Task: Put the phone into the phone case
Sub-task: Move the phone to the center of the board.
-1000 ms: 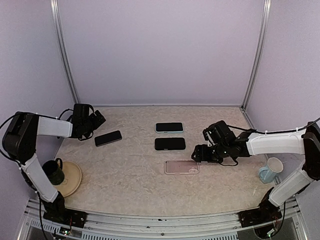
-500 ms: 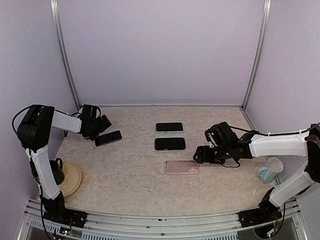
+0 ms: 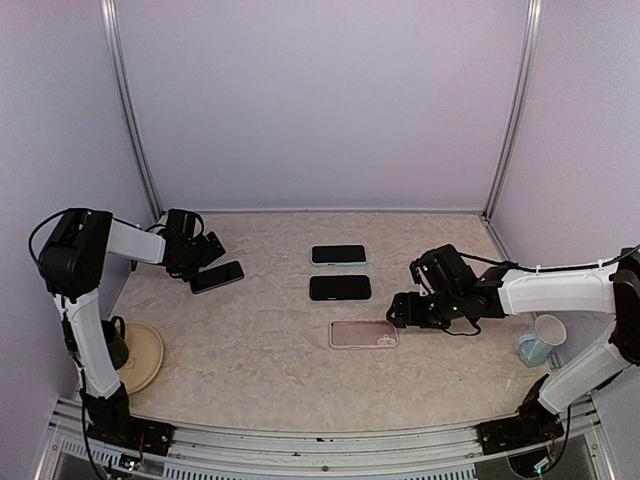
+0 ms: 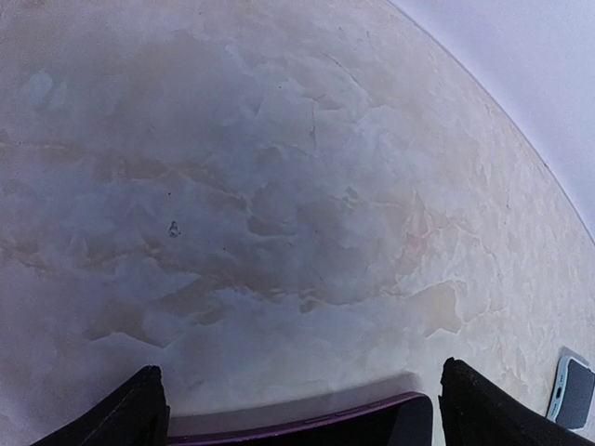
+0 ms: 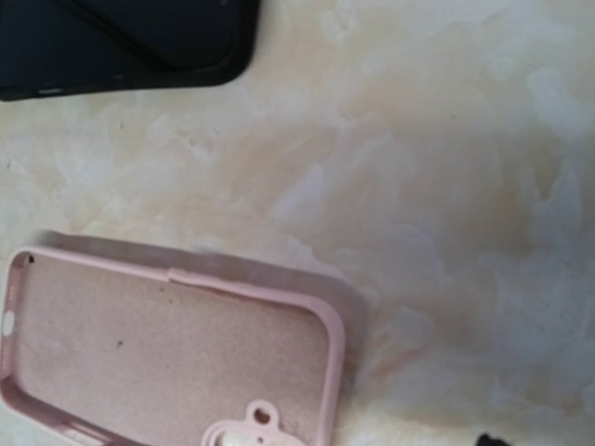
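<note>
A dark phone (image 3: 217, 276) with a purple edge lies at the table's left. My left gripper (image 3: 203, 253) hovers at its far-left end, open. In the left wrist view that phone's purple edge (image 4: 307, 420) sits low between the two spread fingers (image 4: 139, 409), untouched. The empty pink phone case (image 3: 364, 334) lies open side up at centre right. My right gripper (image 3: 399, 310) stands open just right of the case's camera end, holding nothing. The right wrist view shows the phone case (image 5: 167, 362) and only one dark fingertip (image 5: 484, 439).
Two more dark phones lie mid-table, one farther back (image 3: 338, 255) and one nearer (image 3: 340, 287), the nearer close behind the case. A pale mug (image 3: 541, 340) stands at the right edge. A dark mug (image 3: 108, 343) sits on a beige plate (image 3: 145, 360) front left.
My left gripper has swung right and lower, closing in on the purple-edged phone's end. My right gripper shifted slightly by the case and its jaws widened a little.
</note>
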Robot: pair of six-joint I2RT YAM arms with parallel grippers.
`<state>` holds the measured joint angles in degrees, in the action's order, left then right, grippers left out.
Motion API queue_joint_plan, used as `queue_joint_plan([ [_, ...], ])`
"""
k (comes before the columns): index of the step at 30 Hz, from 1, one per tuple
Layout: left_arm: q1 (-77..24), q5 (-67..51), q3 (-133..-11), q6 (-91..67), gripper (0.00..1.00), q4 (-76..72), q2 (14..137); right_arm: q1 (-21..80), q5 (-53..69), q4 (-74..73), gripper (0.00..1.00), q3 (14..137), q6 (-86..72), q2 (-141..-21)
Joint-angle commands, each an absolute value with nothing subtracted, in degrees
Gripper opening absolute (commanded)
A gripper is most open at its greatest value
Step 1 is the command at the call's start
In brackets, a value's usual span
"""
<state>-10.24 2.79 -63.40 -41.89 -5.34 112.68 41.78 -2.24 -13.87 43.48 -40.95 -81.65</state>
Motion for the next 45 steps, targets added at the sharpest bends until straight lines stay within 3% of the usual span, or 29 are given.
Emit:
queue_joint_plan([
  [1, -10.80, 0.27, -63.80, -40.45, 0.99, -2.30, 116.10, 42.39, -2.48, -13.25, 0.82, 43.56, -40.54, -82.60],
  [12, -13.76, -4.98, -60.87, -38.80, 0.99, -2.69, 117.18, 42.45, -2.24, -13.19, 0.82, 44.07, -40.04, -83.06],
  [26, -15.91, -9.24, -48.65, -39.52, 0.99, -6.48, 111.17, 42.40, -1.71, -14.09, 0.86, 45.25, -38.22, -83.32],
  [45, -28.65, -8.00, -42.54, -40.72, 0.99, -7.43, 108.19, 42.43, -1.40, -15.54, 0.88, 47.26, -36.03, -82.95],
])
